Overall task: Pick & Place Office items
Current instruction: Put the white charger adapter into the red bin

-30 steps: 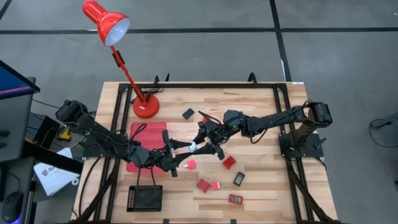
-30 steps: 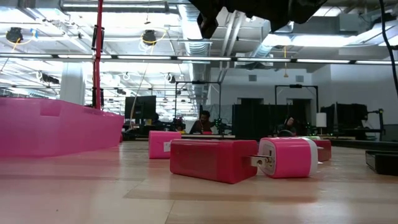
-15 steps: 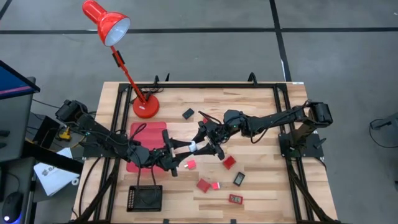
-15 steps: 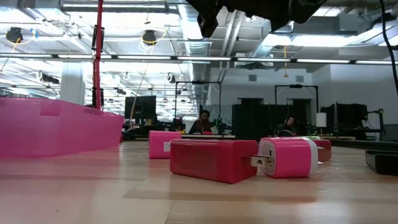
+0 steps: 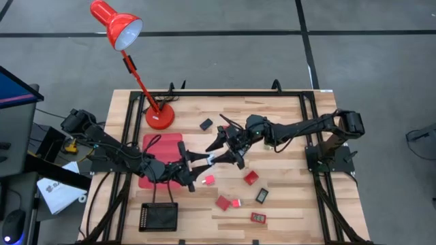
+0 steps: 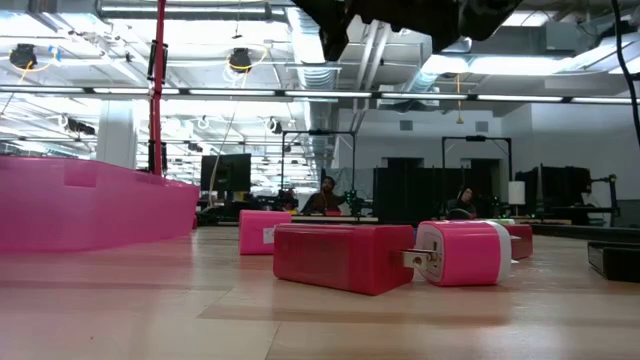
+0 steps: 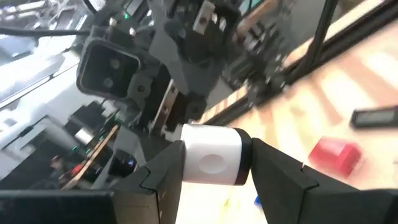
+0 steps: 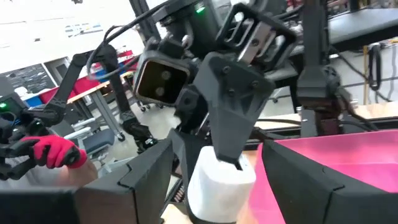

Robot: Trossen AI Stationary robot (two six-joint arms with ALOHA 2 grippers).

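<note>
Since a second ago, the right gripper has drawn back toward the upper right and its fingers have spread; the left arm has not moved. In the high view the two grippers meet mid-table, just below centre of the frame. The left gripper pinches a white plug between its fingertips — the left wrist view shows the plug squeezed between both dark fingers. In the right wrist view the right fingers stand wide on either side of the plug, not touching it, with the left gripper gripping it from above.

Other office items lie loose on the table: a small pink piece just below the left gripper, a red block to its right, two more red pieces lower down, a black piece, another red one near the bottom edge, and a black piece above the grippers. A red tray sits at left, partly under the left arm — a black tray below it. A red lamp stands at the upper left corner.

In the low view, a red block and a pink plug touch at centre, with a pink block behind.
</note>
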